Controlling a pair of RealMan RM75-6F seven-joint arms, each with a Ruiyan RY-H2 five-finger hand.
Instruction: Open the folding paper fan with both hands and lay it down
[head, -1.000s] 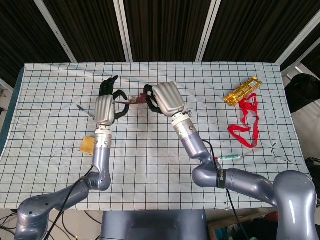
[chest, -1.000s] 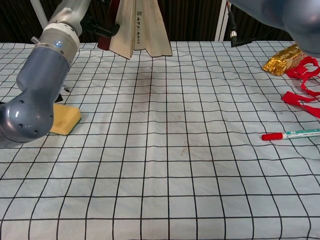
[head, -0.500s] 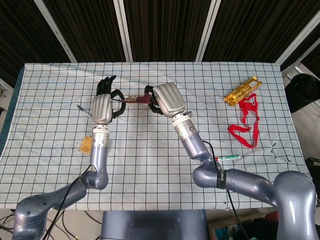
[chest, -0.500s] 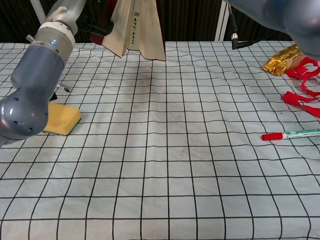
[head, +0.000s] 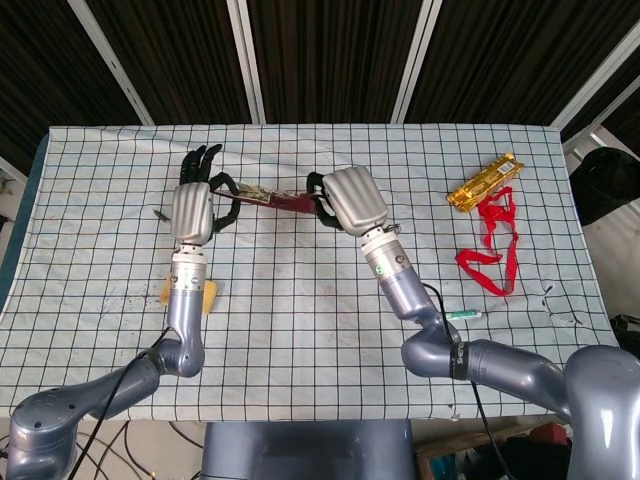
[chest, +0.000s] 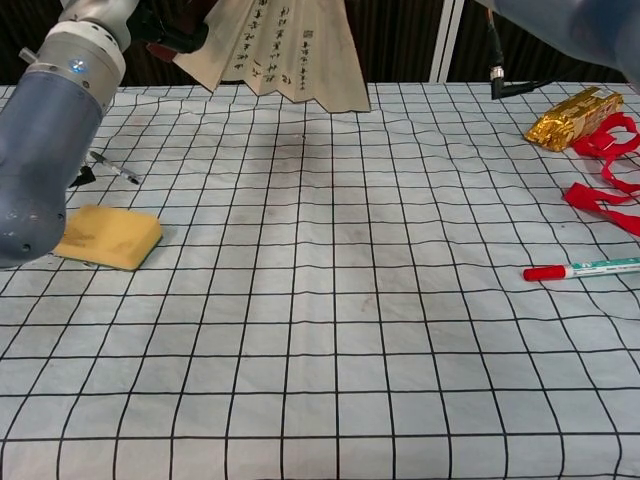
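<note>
The left hand (head: 193, 205) and the right hand (head: 352, 200) each gripped 1 end of the folding paper fan (head: 272, 197), held above the far part of the checked table (head: 300, 300) between them. The chest view showed the fan (chest: 275, 50) partly spread, its cream leaf hanging downward.

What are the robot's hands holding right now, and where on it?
The paper fan, partly spread above the table: left hand grips one end, right hand the other.
</note>
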